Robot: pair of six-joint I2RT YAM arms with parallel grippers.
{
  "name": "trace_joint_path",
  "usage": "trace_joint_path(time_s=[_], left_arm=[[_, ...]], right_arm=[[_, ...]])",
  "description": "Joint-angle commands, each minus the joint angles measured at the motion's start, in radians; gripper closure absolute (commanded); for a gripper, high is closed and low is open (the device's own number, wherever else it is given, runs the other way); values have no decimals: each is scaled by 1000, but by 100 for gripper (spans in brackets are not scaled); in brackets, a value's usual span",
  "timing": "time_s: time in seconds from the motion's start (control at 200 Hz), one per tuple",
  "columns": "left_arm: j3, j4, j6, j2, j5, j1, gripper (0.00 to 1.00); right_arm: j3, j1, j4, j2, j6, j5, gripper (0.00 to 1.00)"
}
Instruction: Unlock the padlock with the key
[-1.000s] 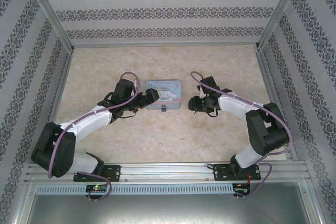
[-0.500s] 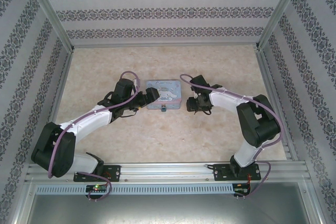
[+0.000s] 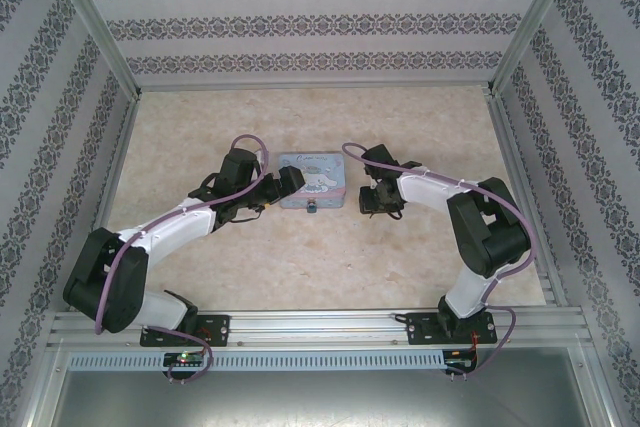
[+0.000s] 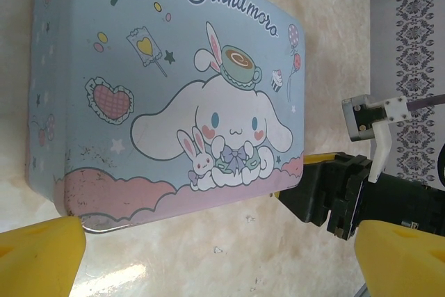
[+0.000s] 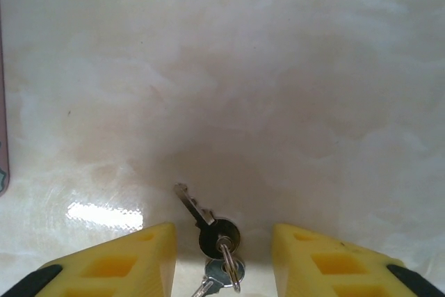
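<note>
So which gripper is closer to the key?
Right. The key lies between the fingers of the right gripper. The left gripper is over at the Cinnamoroll tin, on its other side.

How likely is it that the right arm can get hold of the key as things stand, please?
Probably yes. In the right wrist view the key lies flat on the table between the open fingers of the right hand, with nothing blocking it; lying so flat, it may be fiddly to pinch.
</note>
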Motion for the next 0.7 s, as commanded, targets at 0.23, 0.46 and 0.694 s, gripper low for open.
trace_joint_path(time_s=[0.23, 0.46, 0.694], left_arm=[[37, 27, -20, 3, -8, -14, 1], [39, 23, -34, -16, -6, -14, 1], [39, 22, -54, -43, -4, -13, 1]], right_arm=[[-31, 44, 15, 47, 25, 17, 79], [-58, 40, 39, 10, 63, -17, 100], [-99, -4, 61, -158, 112, -76, 100]])
